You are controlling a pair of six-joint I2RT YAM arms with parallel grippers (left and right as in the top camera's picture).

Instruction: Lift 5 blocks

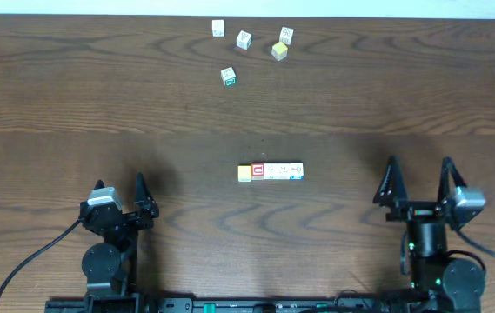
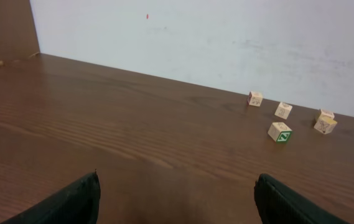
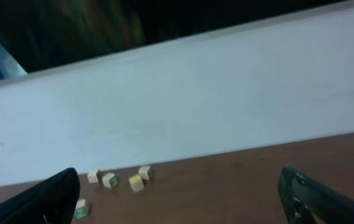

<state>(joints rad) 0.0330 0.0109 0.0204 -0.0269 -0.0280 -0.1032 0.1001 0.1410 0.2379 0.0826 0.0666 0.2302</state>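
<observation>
left gripper (image 1: 119, 189) has its jaws spread wide with nothing between them; right gripper (image 1: 418, 178) is likewise wide apart and empty. both sit toward the near edge of the table (image 1: 56, 104), fingers pointing at the far side.

the blocks (image 1: 270, 172) lie in one tight row at the middle of the table, between the two grippers and a little ahead of them. the row's long axis runs left to right, so one end faces each arm. the yellow-orange block (image 1: 244, 173) closes the end toward the left gripper, the red-bordered block (image 1: 257, 172) comes next, and three whitish ones run on toward the right gripper. neither arm looks clearly nearer; the row sits about midway.

at this size i cannot be sure the five actually touch one another, though no gap shows. neither wrist view catches the row. both show only the loose cubes (image 2: 283, 110) far off by the wall, with the green-bordered cube (image 2: 280, 132) nearest.

my reading: to lift all five together, each arm would have to swing inward and press on one end, squeezing along the long axis.
</observation>
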